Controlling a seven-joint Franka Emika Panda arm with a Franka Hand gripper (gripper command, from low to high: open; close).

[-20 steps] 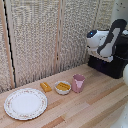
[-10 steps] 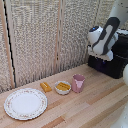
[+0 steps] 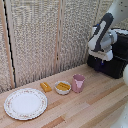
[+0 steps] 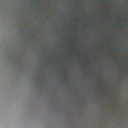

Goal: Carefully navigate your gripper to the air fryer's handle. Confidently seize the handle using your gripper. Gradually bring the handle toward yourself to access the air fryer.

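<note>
Compared with the frame half a second earlier, the white-and-black arm was found slightly lower and closer against the air fryer point(image 3: 114, 59), while everything on the desk point(image 3: 95, 107) was unchanged. The end effector point(image 3: 104, 54) was held at the front of the air fryer, on the exterior view's right, pointed down toward the drawer face. Its fingers were too small and too dark against the appliance to be made out, so whether it was released or clenched could not be told. The handle was not distinguishable in the exterior view. Only a grey, unfocused blur was given by the wrist view.

Well apart from the air fryer, toward the exterior view's left, a pink cup point(image 3: 78, 82) was seen upright on the desk. Just beside it a small white bowl point(image 3: 62, 87) with yellow food was placed, then an orange-yellow piece of food point(image 3: 46, 87), and nearest the left a white patterned plate point(image 3: 25, 103). A woven screen point(image 3: 45, 35) was seen behind.
</note>
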